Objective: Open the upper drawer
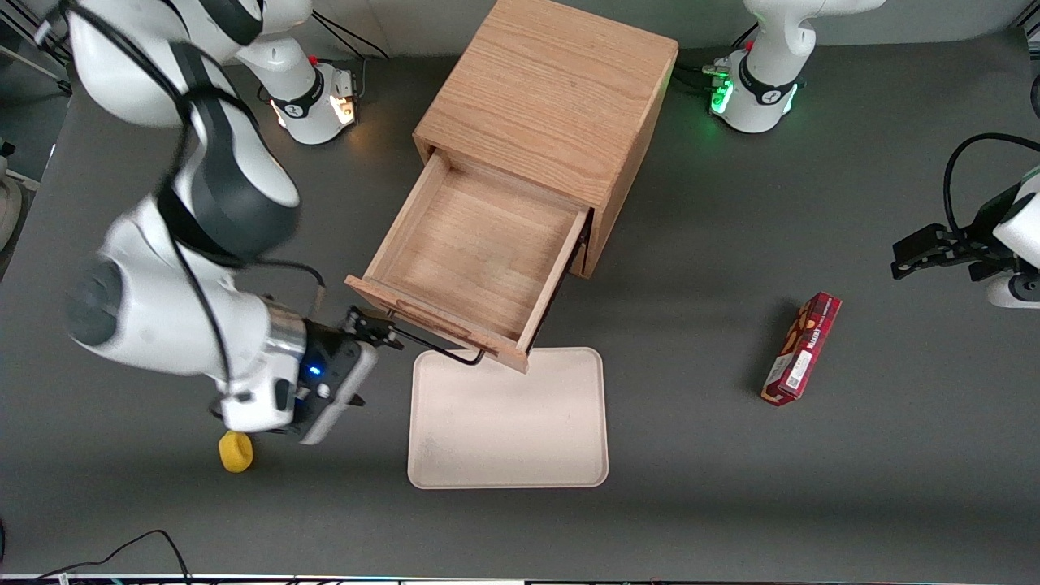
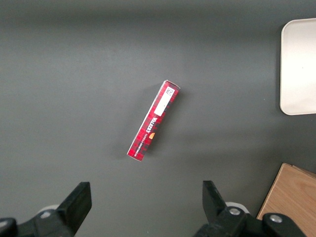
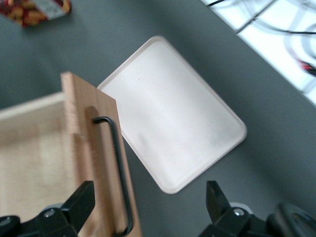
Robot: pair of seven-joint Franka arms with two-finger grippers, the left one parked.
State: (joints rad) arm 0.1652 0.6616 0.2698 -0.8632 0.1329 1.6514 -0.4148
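Jutting front-first toward the camera, upper drawer (image 1: 479,264) hangs open; pincer (image 1: 375,331), released, beside its handle.

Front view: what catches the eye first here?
The upper drawer stands pulled well out of the wooden cabinet, empty inside. The gripper sits open at one end of the drawer's black handle, nothing between its fingers. A pale tray lies just in front of the drawer, nearer the camera.

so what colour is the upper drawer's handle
Black, on the upper drawer; handle clearest in right wrist view, gripper beside it.
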